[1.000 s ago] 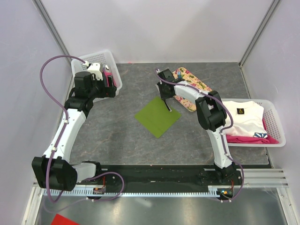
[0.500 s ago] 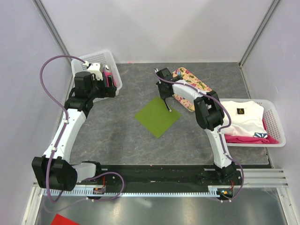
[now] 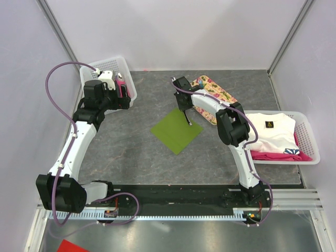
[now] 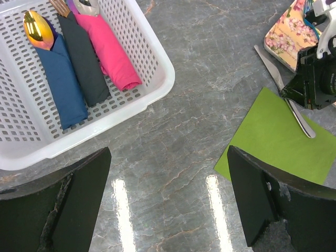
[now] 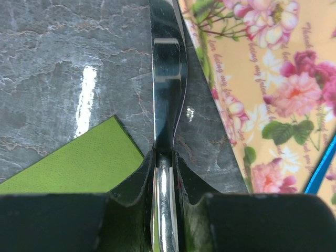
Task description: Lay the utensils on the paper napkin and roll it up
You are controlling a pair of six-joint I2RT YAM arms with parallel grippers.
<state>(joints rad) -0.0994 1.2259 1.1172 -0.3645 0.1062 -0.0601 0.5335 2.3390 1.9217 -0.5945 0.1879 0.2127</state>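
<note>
Here is the right end effector [image 5: 164, 157], fingers pressed against both sides of the silvery utensil [image 5: 167, 79], pinching it partway along its length. In the left wrist view that utensil lies slantwise, one end on the bare bench [image 3: 136, 152] near the floral tray [image 5: 273, 105], the other end over the far edge of the green paper napkin [image 4: 278, 142]. Whether it is lifted or resting on the sheet cannot be told. The napkin is spread flat in the middle of the bench, unrolled. The blue utensil [image 5: 321, 167] lies on the floral tray, only a sliver of it showing at the edge of the right wrist view. The left end effector [image 4: 168, 173] is spread wide with nothing in it, hovering over the bench beside the white basket [image 4: 152, 58] of rolled bundles [image 4: 86, 63], well apart from the napkin. By the look of things, the step in hand is placing the first utensil, with the second piece and the rolling yet to be done. The next move probably calls for carrying the silvery piece further in so it rests wholly on the green sheet, away from the edge, then letting go cleanly without dragging the thin paper. After that the blue piece would want fetching from the tray.
</note>
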